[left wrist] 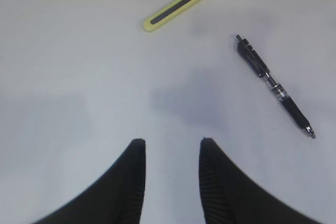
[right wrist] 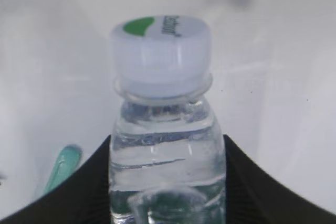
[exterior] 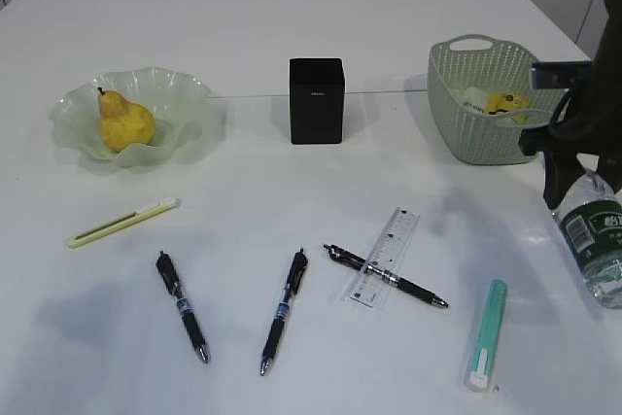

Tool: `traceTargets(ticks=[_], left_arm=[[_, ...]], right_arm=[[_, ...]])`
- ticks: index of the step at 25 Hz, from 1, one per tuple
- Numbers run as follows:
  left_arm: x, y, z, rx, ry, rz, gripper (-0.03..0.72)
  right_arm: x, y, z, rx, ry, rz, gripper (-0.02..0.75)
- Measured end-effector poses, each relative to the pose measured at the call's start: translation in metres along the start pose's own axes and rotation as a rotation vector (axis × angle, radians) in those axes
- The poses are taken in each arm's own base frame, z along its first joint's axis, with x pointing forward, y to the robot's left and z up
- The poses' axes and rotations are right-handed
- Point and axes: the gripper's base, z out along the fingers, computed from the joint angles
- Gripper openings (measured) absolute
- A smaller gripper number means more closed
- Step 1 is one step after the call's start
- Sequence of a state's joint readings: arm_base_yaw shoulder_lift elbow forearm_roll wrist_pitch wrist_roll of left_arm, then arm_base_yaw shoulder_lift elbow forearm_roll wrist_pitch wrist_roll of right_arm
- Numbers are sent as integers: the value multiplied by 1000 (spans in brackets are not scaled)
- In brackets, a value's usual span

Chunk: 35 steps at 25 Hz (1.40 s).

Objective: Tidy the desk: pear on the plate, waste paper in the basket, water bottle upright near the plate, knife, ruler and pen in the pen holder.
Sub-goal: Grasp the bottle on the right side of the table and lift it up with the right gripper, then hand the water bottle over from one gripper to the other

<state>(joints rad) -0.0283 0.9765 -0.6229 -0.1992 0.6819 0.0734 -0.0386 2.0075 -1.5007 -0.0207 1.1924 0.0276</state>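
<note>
The yellow pear [exterior: 124,121] lies on the pale green plate [exterior: 183,94] at the left. Crumpled yellow waste paper [exterior: 505,102] sits inside the sage-green basket [exterior: 466,138]. My right gripper [right wrist: 167,140] is shut on the water bottle [right wrist: 165,129] just below its white cap; in the exterior view the bottle [exterior: 595,240] hangs tilted at the right edge. The clear ruler [exterior: 386,255] lies across a black pen [exterior: 413,289]. Two more pens [exterior: 182,306] [exterior: 284,310] lie nearer the front, and a yellow-green knife [exterior: 121,223] lies at the left. My left gripper [left wrist: 170,141] stands open over bare desk.
The black pen holder [exterior: 316,99] stands at the middle back. A teal knife [exterior: 486,334] lies at the front right. The left wrist view shows the yellow-green knife [left wrist: 184,3] and a pen [left wrist: 273,85] ahead of the fingers.
</note>
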Motion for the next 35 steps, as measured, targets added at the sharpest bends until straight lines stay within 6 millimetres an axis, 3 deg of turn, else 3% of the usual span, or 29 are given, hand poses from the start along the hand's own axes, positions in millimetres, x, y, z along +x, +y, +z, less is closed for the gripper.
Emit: traceTargets(ticks=[9, 16, 25, 35], left_arm=[[0, 0, 0, 0, 0, 0, 239], [-2, 0, 0, -2, -24, 0, 239], [-5, 0, 0, -3, -53, -1, 239], [-5, 0, 0, -3, -53, -1, 239]], right_arm=[[28, 8, -81, -118, -194, -2, 392], [53, 18, -125, -239, -314, -66, 392], [59, 38, -136, -373, -348, -183, 391], [63, 77, -146, -581, -422, -392, 391]])
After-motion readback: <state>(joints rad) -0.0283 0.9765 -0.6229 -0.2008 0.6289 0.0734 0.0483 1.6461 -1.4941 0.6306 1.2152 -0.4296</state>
